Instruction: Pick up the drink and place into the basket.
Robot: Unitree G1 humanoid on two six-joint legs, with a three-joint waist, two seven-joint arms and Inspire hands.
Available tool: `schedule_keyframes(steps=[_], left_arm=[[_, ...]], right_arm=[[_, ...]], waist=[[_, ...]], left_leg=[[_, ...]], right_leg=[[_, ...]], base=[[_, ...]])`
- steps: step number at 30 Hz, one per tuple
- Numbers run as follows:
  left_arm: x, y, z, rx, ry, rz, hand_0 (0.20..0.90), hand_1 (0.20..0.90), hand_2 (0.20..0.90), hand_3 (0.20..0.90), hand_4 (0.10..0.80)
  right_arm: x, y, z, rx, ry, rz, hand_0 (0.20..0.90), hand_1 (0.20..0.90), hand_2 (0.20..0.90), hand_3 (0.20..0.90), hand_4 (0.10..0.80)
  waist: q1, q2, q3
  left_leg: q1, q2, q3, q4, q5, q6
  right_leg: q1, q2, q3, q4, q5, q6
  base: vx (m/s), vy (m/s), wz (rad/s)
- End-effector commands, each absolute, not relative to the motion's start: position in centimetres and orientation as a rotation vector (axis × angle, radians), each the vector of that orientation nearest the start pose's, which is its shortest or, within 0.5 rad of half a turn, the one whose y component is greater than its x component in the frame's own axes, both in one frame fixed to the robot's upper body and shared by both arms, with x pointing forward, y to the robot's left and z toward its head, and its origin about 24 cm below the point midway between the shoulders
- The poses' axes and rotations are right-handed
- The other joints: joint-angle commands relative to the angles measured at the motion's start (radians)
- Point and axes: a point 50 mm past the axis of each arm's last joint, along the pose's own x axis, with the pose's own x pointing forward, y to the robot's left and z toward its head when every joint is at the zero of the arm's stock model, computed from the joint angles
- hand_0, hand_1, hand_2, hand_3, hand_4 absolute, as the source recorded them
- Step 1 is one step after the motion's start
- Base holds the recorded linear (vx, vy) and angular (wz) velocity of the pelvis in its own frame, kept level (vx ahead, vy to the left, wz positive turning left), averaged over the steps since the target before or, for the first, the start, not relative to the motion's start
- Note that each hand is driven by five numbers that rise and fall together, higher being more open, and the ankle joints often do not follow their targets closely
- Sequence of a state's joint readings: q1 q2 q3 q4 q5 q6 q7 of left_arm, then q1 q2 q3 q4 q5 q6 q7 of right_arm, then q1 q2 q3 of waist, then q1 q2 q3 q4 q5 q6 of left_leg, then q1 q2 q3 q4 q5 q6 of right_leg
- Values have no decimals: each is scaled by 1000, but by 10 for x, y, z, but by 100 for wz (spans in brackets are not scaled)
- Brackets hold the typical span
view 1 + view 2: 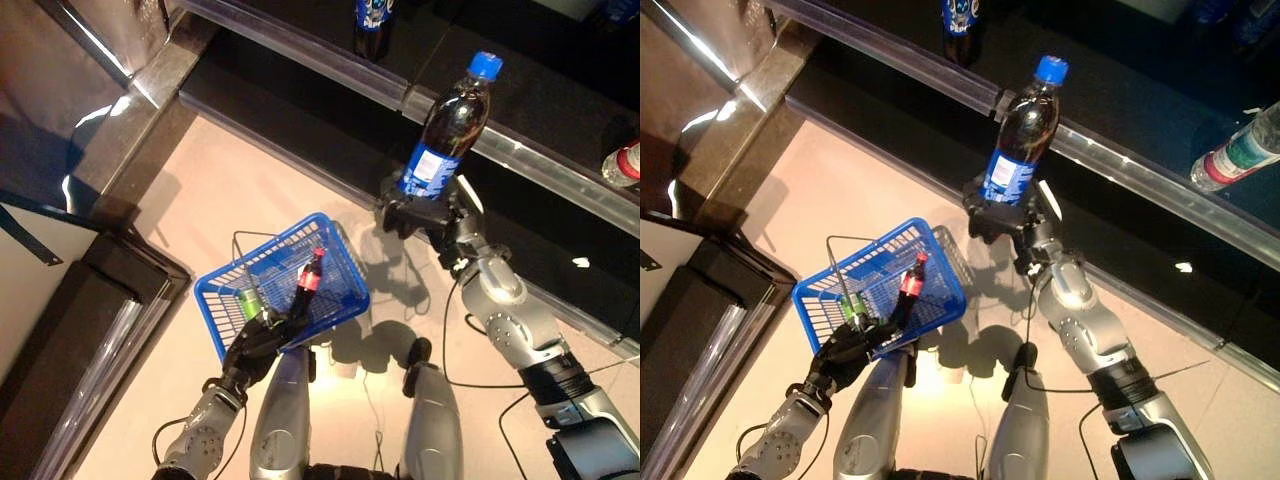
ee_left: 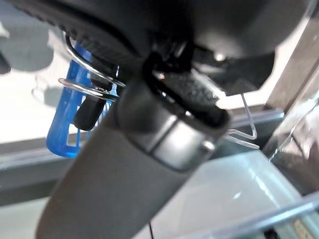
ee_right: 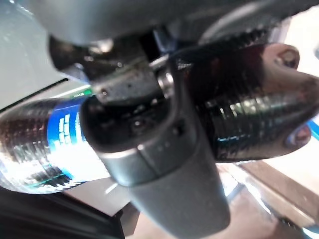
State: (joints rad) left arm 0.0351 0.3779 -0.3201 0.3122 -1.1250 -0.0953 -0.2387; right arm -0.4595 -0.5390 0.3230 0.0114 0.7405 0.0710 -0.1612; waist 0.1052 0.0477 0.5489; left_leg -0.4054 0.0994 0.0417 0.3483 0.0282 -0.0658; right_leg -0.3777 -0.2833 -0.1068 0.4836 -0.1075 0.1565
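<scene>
A dark cola bottle with a blue cap and blue label is held upright in my right hand, whose fingers curl round its lower part, in front of the dark shelf. The right wrist view shows the same bottle against the palm. My left hand is shut on the wire handle of the blue basket, which hangs low and to the left of the bottle. Inside the basket stand a small red-labelled cola bottle and a green can.
A dark shelf unit with metal rails runs across the back; on it stand another blue-labelled bottle and, at the right, a clear bottle with a red, white and green label. A dark glass cabinet stands at the left. Pale floor lies below the basket.
</scene>
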Motion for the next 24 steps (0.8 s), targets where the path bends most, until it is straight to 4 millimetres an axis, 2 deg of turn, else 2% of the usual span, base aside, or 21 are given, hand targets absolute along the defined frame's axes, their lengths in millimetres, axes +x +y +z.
schedule_keyframes(steps=[1, 8, 10, 11, 16, 24], left_arm=[[239, 148, 90, -726, -258, -678, 300, 300, 300, 200, 100], [236, 128, 118, -724, -342, -837, 300, 300, 300, 200, 100], [237, 123, 130, -712, -378, -874, 300, 300, 300, 200, 100], [237, 123, 130, -712, -378, -874, 300, 300, 300, 200, 100], [235, 117, 149, -700, -440, -983, 300, 300, 300, 200, 100], [228, 106, 164, -731, -493, -1144, 300, 300, 300, 200, 100]], right_arm=[[292, -104, 245, 184, -602, 539, 300, 300, 300, 200, 100], [305, -74, 204, 190, -414, 568, 300, 300, 300, 200, 100], [309, -61, 190, 135, -370, 571, 300, 300, 300, 200, 100], [309, -61, 190, 135, -370, 571, 300, 300, 300, 200, 100], [320, -54, 159, 73, -247, 538, 300, 300, 300, 200, 100], [324, -42, 124, 119, -96, 524, 300, 300, 300, 200, 100]], waist=[[18, -10, -29], [42, -1, -37], [51, 4, -36], [51, 4, -36], [72, 9, -32], [93, 14, -29]], left_leg=[[105, 6, -54, 91, -104, 13], [130, 4, -70, 66, -90, 13], [133, -2, -78, 55, -84, 13], [133, -2, -78, 55, -84, 13], [136, -17, -97, 24, -67, 13], [122, -32, -121, 4, -55, 12]], right_leg=[[111, 21, -48, 21, -9, -97], [144, 15, -66, 7, -4, -95], [148, 11, -73, 6, -3, -93], [148, 11, -73, 6, -3, -93], [155, 8, -87, -11, 5, -88], [147, 6, -100, -27, 17, -84]], base=[[48, -16, 5], [23, 3, 10], [2, 8, 8], [1, 2, 17], [-5, -9, 8], [-6, -17, 11]])
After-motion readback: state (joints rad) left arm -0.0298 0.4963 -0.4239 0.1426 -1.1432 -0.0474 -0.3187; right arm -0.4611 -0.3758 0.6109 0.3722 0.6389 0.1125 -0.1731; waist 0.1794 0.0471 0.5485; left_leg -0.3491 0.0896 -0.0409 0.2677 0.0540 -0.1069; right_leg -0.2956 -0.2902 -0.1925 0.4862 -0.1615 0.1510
